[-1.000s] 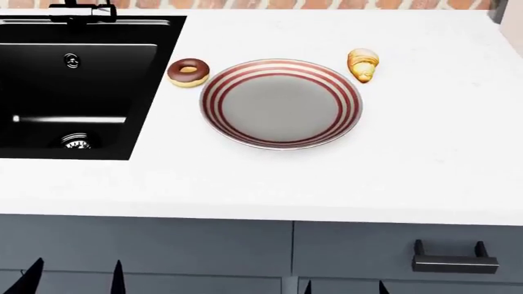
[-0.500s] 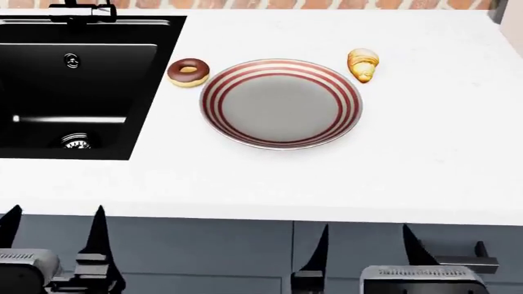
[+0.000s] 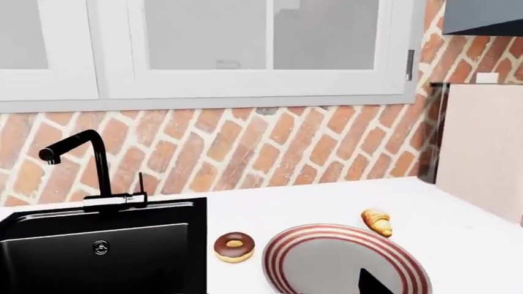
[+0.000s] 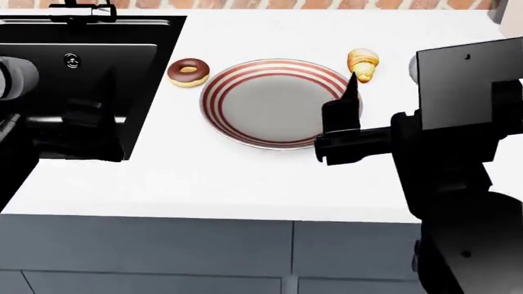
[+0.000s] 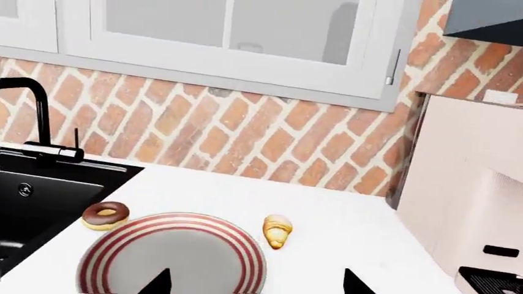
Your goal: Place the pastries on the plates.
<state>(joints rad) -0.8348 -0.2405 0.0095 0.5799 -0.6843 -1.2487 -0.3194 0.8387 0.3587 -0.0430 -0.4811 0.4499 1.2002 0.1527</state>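
Both pastries sit on the white counter (image 4: 245, 177) beside the red-ringed plate (image 4: 280, 103), doughnut (image 4: 188, 72) near the sink (image 4: 73, 86), croissant (image 4: 363, 64) opposite; right gripper (image 5: 255, 283) fingers apart, left fingers' state can't tell; risk: right arm sweeping in nudges croissant.

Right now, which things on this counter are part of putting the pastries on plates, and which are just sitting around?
Part of the job:
chocolate doughnut
croissant
red-ringed grey plate

Just there:
black sink
black tap
brick wall
glass-fronted wall cabinet

Only one plate is in view.
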